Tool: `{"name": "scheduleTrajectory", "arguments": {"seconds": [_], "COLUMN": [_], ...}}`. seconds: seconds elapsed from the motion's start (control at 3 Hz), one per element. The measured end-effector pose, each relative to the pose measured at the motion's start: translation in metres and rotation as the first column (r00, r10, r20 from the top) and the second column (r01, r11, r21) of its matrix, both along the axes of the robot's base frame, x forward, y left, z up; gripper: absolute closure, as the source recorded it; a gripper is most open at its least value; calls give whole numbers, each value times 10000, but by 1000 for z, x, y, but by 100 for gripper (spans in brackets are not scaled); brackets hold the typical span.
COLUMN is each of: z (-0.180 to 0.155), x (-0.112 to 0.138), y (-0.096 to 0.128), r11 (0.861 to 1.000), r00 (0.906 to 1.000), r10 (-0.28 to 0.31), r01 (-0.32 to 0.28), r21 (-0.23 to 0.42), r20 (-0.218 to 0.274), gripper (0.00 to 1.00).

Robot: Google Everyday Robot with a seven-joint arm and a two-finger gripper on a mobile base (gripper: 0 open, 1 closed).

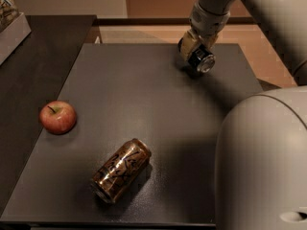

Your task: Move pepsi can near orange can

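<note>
The pepsi can (202, 62) is small and dark with a shiny silver end facing the camera. It is at the far right of the dark table (144, 95), held tilted. My gripper (195, 51) comes down from the upper right and is shut on it, with tan fingers (187, 42) around the can's body. The orange can (121, 169) is coppery brown with dark script lettering. It lies on its side near the table's front edge, well apart from the pepsi can, to its lower left.
A red apple (58, 117) sits at the table's left edge. A pale box (10, 24) stands on a darker surface at the far left. My arm's large pale body (261, 162) fills the lower right and hides the table's front right corner.
</note>
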State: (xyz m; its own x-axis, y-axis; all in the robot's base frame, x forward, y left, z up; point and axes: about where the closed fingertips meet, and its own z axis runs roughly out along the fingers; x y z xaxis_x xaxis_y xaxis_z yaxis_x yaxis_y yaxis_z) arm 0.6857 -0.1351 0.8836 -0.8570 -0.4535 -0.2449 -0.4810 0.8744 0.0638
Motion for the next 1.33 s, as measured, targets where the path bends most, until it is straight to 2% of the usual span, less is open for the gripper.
{"name": "scheduleTrajectory", "arguments": {"seconds": [0.33, 0.67, 1.0, 1.33], "z": [-4, -3, -5, -19], "x": [0, -13, -47, -83], "y": [3, 0, 1, 12], "r11": [10000, 9998, 9975, 9933], "r00": [10000, 9993, 9964, 9921], "r10": [17, 197, 674, 1151], "r01": [-17, -200, -683, -1155], "r21": [81, 91, 158, 53], "r20": [86, 312, 514, 493], "gripper": [100, 100, 100, 100]}}
